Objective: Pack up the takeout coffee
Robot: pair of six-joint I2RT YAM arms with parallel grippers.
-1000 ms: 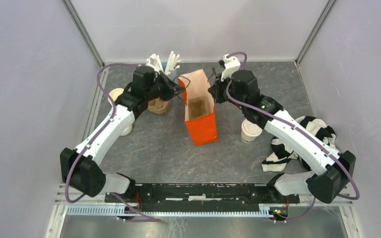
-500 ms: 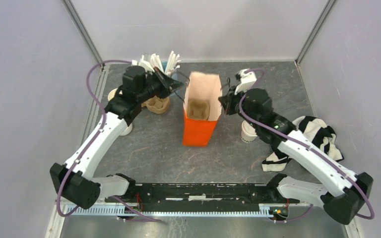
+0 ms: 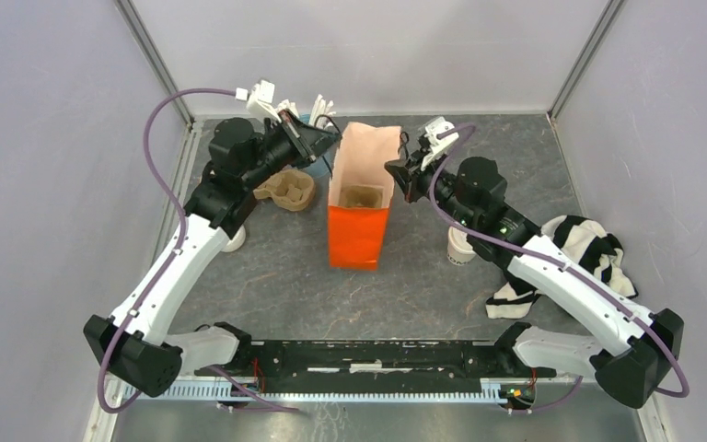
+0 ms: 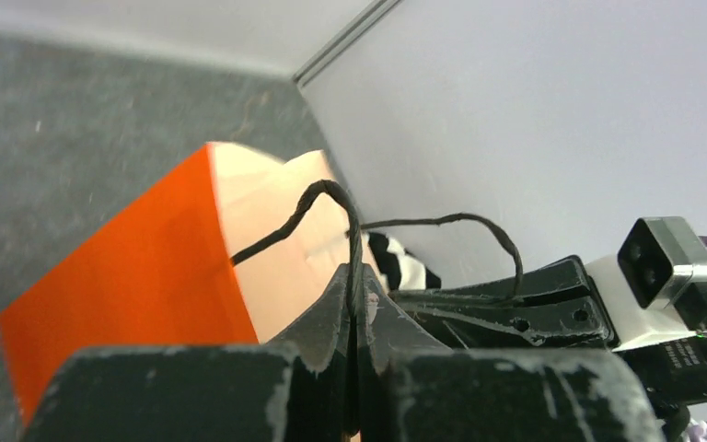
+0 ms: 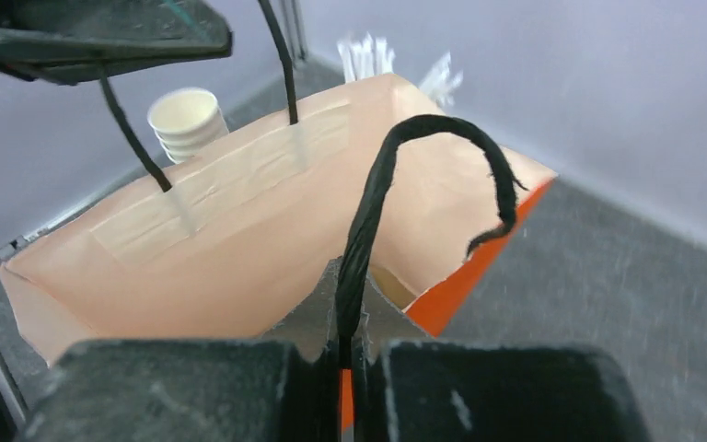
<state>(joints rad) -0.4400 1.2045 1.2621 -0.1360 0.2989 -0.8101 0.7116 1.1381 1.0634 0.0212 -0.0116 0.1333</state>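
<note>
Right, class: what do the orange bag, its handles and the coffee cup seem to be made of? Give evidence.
Bag: probably paper, matte orange outside, pale tan inside, with stiff creased walls. Handles: black twisted cord, fibrous, fraying at one end. Cup: likely paper, cream-white and matte, but too small to be sure.

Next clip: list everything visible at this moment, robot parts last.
paper bag: one, orange, tan inside, standing open mid-table
takeout coffee: one, cream, white lid, right of bag, partly hidden
lidless cups: one stack, cream, left of bag
cup carrier: one, brown, left of bag, rear
white sticks: one bunch, behind bag
striped cloth: one, black-and-white, far right
left claw: one, black, shut on left handle
right claw: one, black, shut on right handle
</note>
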